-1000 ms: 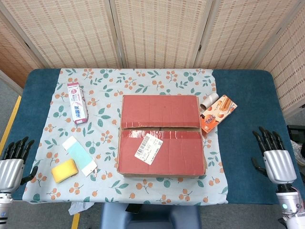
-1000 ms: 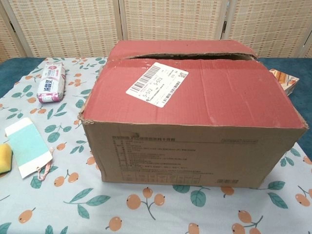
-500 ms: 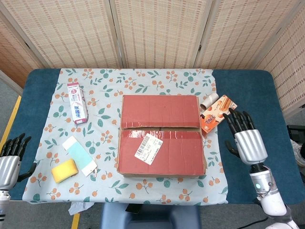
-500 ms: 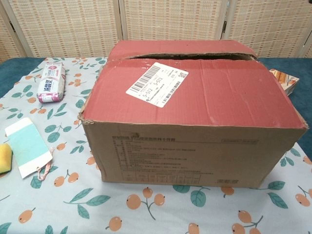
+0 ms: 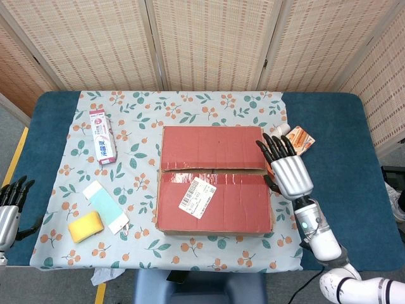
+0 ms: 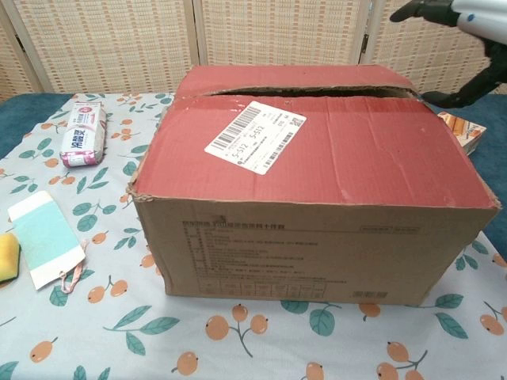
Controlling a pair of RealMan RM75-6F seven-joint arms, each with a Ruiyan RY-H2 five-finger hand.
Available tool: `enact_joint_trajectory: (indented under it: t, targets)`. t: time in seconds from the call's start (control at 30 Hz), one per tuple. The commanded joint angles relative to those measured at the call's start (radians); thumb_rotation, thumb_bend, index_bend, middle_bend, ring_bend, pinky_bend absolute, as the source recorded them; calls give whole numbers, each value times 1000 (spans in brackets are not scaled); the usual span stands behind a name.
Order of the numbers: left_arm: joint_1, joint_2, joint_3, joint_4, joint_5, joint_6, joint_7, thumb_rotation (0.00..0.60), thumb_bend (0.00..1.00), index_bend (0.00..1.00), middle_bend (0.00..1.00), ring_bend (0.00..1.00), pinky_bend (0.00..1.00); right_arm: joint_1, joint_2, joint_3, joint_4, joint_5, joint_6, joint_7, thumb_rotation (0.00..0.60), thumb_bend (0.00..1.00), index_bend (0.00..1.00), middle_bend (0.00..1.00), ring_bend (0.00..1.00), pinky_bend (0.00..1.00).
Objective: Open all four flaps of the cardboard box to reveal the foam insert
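Note:
A cardboard box [image 5: 214, 180] with red top flaps stands in the middle of the floral cloth, flaps folded down along a central seam [image 5: 212, 170]. A white shipping label [image 6: 255, 136] is stuck on the near flap. My right hand [image 5: 288, 170] hovers just above the box's right edge, fingers spread and holding nothing; in the chest view my right hand [image 6: 466, 32] shows at the top right, over the box [image 6: 313, 190]. My left hand [image 5: 9, 212] hangs off the table's left edge, fingers apart and empty. No foam is visible.
A toothpaste box [image 5: 102, 136], a teal-and-white card [image 5: 105, 206] and a yellow sponge [image 5: 85, 226] lie left of the box. An orange snack packet [image 5: 297, 140] and a small white roll [image 5: 283, 129] sit behind my right hand. Woven screens close off the back.
My right hand has swept in from the table's right edge to the box's right side and now appears in the chest view. My left hand has barely moved at the left edge.

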Motion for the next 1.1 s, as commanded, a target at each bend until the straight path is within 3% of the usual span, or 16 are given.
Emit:
enact_joint_trajectory:
  t: [0.03,0.53,0.83,1.1]
  targets:
    - [2,8,-3,7,-6,-3,-24,600,408,0,0,0,0,41,-43,12,42,45,-23,-31,600,406,2,0,0,0]
    - [8,18,-12,24,-10,9,-90,600,408,0,0,0,0,181,-129,55,184,153,-68,-41,600,407,2,0,0,0]
    - [7,30,-17,38,-37,-20,-153,600,408,0,0,0,0,272,-97,136,204,266,-93,-64,600,408,2,0,0,0]
    - [-13,37,-27,80,-59,-80,-237,600,408,0,0,0,0,379,-76,198,296,393,-155,-64,600,407,2,0,0,0]
